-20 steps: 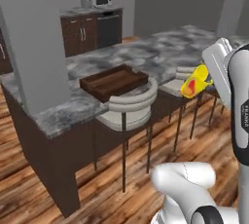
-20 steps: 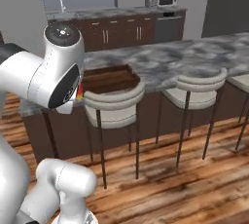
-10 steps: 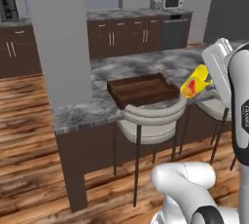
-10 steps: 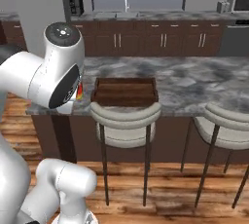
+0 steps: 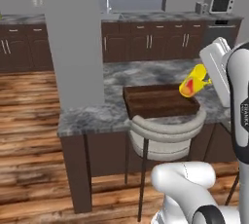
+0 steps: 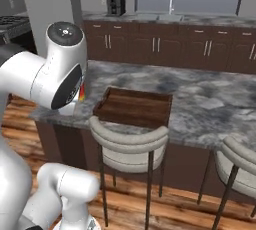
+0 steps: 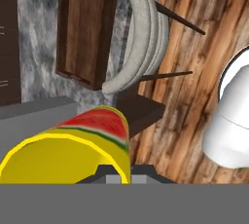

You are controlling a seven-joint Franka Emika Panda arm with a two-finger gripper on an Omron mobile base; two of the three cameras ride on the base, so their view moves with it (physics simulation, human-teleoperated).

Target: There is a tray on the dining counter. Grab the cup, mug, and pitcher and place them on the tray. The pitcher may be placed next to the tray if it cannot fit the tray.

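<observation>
The gripper (image 7: 119,177) pinches the yellow cup (image 5: 192,82), which rides tilted in the air at about 3 o'clock of the empty tray (image 5: 160,100) on the counter (image 5: 116,116). Risks, as I judge them: the stool (image 5: 165,133) just in front blocks a low approach, and the tilted cup could tip over on release or catch the tray's rim.
</observation>
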